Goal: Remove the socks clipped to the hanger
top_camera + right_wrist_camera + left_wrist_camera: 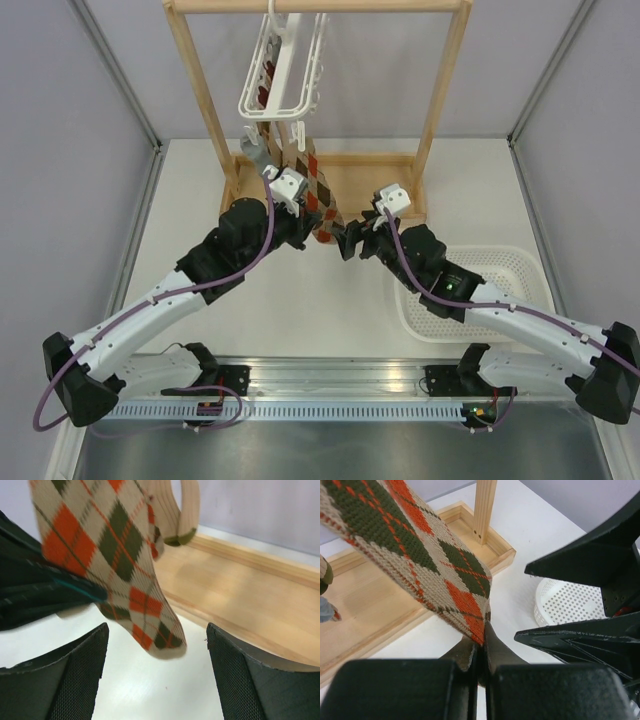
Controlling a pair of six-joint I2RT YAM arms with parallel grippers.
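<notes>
One argyle sock [318,200], cream with red and dark brown-green diamonds, is the thing in play here. It's stretched on a slant from under the white plastic hanger [285,60] down to the left gripper [481,647]. That gripper is clamped tight on the sock's lower end, with the two black fingers pressed together and just the fabric pinched between them. The sock's upper end runs up under the hanger frame, but I can't make out the clip itself. The right gripper [156,630] sits just beside it with its jaws spread wide and nothing in them. In the right wrist view the sock's loose tip dangles in front of the gap between the two pads and touches neither. A grey sock [255,148] hangs off the hanger's left side, and a tan sock [182,510] with a greenish toe hangs behind the argyle one. The hanger hooks over the top bar of a wooden rack [210,100], whose base tray [370,185] lies right under the socks. A white perforated basket [480,290] sits on the white table [320,310], off to the right under the right arm and well apart from the sock.
</notes>
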